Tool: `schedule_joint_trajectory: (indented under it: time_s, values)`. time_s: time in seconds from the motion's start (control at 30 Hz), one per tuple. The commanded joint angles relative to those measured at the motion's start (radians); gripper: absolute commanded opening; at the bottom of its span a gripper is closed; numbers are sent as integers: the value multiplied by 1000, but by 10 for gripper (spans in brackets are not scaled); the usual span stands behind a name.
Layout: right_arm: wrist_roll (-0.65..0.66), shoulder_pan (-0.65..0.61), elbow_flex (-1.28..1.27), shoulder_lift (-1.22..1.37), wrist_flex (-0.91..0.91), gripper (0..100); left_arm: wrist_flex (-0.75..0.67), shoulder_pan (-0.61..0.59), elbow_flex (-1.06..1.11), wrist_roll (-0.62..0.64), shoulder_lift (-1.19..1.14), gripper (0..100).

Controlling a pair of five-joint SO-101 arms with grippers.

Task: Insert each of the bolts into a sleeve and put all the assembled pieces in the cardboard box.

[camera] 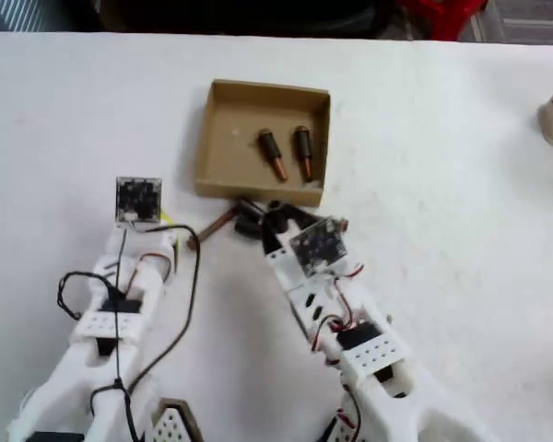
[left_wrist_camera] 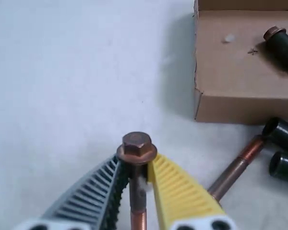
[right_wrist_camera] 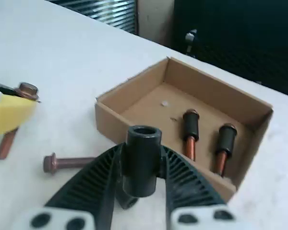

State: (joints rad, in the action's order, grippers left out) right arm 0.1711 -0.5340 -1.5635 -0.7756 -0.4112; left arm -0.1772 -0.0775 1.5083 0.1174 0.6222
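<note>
We see copper-coloured bolts with flanged hex heads, and short, black, tubular sleeves. The cardboard box [camera: 267, 89] is shallow and open-topped. It sits on the white worktop [camera: 442, 184], just beyond both arms.

Two assembled pieces [camera: 272, 155] lie side by side on the box floor. Each has a black sleeve on the upper shank, with the copper head at one end and bare shank at the other.

The left jaws are clamped on a bolt [left_wrist_camera: 137, 148], with almost no gap between them. A grey ribbed finger [left_wrist_camera: 93, 189] and a yellow finger [left_wrist_camera: 180, 191] pinch the shank just under the head, which stands clear of the fingertips. We place this bolt over bare worktop, to the side of the box and apart from it.

The right jaws are closed around a sleeve [right_wrist_camera: 142, 160], black fingers pressing on both sides. Its open end pokes out past the fingertips. We see it close to the box's near wall.

A loose bolt [camera: 212, 227] lies flat on the worktop between the two arms, in front of the box. Loose sleeves [left_wrist_camera: 283, 134] lie just beside its end.
</note>
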Motion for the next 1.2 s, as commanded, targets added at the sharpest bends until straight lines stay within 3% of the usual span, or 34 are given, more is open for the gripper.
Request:
schedule_joint_trajectory:
  time_s: [0.0,0.2,0.5,0.6,0.73,0.97,1.17]
  values:
    - [-14,-61,9,-1,-114,17,-38,-8,-9,2,41,21]
    - [-210,-87,12,-1,-223,17,-40,-8,-9,2,41,21]
    - [-222,-68,51,105,-268,16,-40,-8,-9,8,41,21]
    - [-222,-35,104,288,-412,16,-37,-8,-6,8,41,21]
    - [-222,-10,169,602,-737,16,-35,-8,-6,8,41,21]
    - [-218,-68,180,1061,-1234,16,-38,-7,-6,8,41,21]
    - [-216,-74,161,1167,-1325,16,-38,-7,-6,8,41,21]
